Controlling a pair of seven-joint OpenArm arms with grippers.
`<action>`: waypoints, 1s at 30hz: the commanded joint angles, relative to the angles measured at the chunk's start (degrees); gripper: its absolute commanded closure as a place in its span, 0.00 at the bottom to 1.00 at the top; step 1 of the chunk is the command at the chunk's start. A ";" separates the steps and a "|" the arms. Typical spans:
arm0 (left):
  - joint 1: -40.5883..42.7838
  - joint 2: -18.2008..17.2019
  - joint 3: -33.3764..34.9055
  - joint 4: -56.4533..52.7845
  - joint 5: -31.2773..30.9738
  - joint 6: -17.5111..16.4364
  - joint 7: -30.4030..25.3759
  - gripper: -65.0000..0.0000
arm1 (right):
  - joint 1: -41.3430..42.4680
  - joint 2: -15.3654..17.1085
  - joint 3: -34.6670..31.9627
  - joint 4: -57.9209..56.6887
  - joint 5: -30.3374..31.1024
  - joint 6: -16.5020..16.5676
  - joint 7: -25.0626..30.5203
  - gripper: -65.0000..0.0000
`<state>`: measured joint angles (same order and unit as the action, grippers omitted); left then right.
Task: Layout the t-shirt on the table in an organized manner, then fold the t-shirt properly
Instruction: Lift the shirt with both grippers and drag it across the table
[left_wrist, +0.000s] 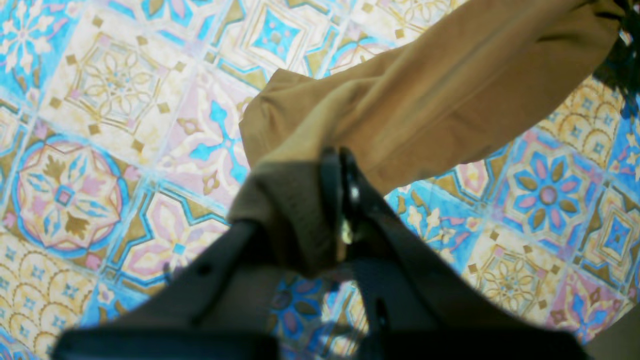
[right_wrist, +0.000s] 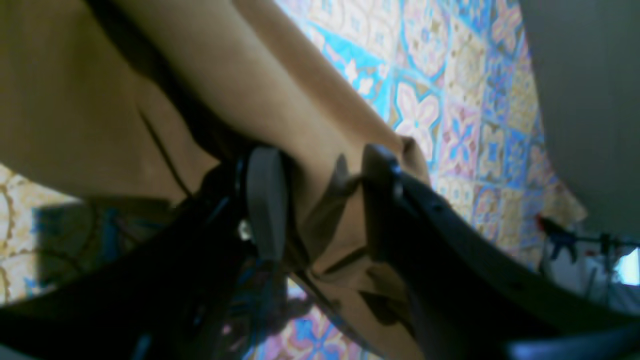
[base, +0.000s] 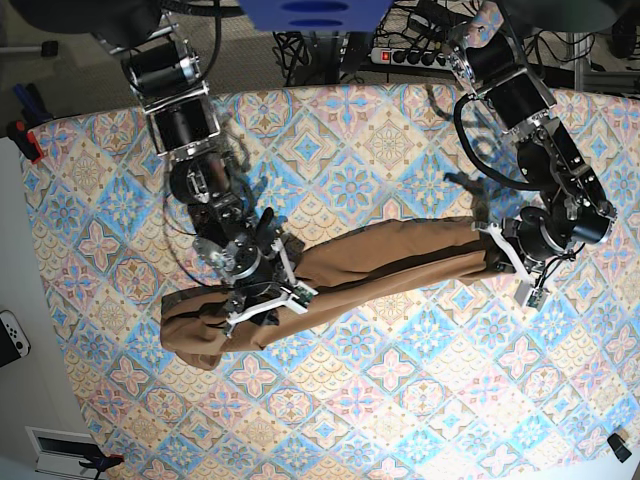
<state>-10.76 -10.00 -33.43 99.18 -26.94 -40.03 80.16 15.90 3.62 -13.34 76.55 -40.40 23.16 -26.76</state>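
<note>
The tan-brown t-shirt (base: 400, 262) lies bunched into a long roll across the middle of the patterned table (base: 400, 400), stretched between my two grippers. My left gripper (base: 497, 250), on the base view's right, is shut on the shirt's right end; the left wrist view shows its jaws (left_wrist: 341, 200) pinched on a fold of the shirt (left_wrist: 450, 90) above the table (left_wrist: 100, 100). My right gripper (base: 270, 300) is part open around the shirt near its left end; in the right wrist view (right_wrist: 322, 205) fabric (right_wrist: 100, 100) is bunched between the fingers (right_wrist: 265, 200). The neck tag is hidden.
A red clamp (base: 25, 140) sits at the table's left edge. A white controller (base: 10, 340) lies off the table to the left. A small black object (base: 620, 445) is at the lower right. A power strip and cables (base: 410, 55) run behind the table.
</note>
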 joint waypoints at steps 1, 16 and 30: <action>-1.15 -0.51 -0.02 0.74 -0.80 0.07 -1.00 1.00 | 1.73 -1.73 0.82 2.26 -0.08 -0.78 2.10 0.64; -1.15 -0.42 0.07 0.74 -0.80 0.07 -1.00 1.00 | 0.23 -4.45 39.41 12.72 17.24 -0.43 6.41 0.64; -1.15 -0.42 2.35 0.74 -0.80 0.25 -1.00 1.00 | -4.96 -4.45 40.11 1.38 32.01 5.19 6.59 0.64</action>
<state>-10.76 -9.85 -31.14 99.09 -26.96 -39.88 80.16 9.47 -0.95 26.94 76.77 -9.45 28.18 -21.96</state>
